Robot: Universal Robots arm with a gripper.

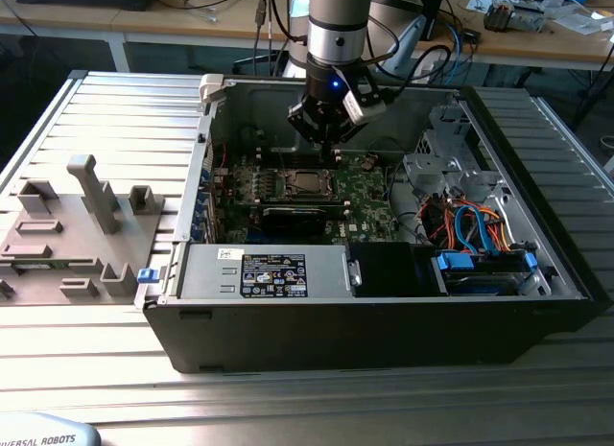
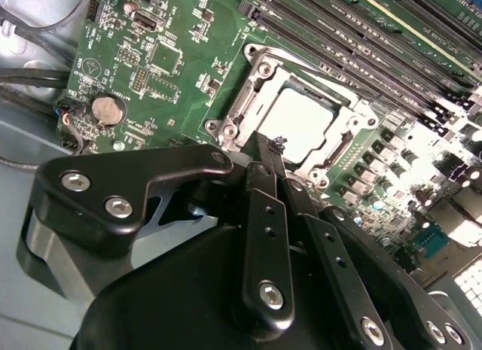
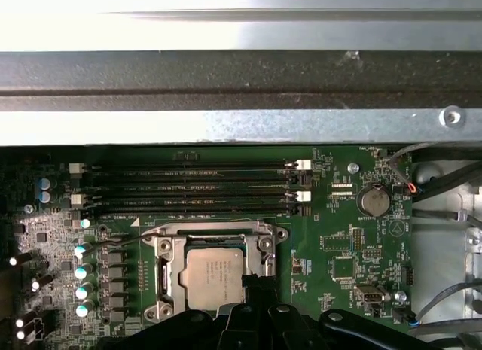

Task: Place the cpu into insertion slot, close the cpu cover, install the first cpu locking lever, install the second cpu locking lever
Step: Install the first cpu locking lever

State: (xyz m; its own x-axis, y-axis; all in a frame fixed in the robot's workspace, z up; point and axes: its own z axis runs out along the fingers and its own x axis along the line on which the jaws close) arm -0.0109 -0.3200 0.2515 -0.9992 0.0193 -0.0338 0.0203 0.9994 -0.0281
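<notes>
Gripper (image 2: 269, 150) fingers pressed together, nothing held, tips touching or just above the near edge of the cpu cover (image 2: 242, 101). Just beyond the tips the cpu (image 2: 301, 128) lies flat in the insertion slot (image 3: 181, 286), framed by the cover. Memory slots (image 2: 361, 56) lie farther off.

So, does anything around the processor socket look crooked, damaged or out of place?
Nothing stands out. The cpu lies flat and square in the window of the cpu cover, which is folded down over it. The pincer is at the cover's edge. Whether the cover is latched, I cannot tell.
</notes>
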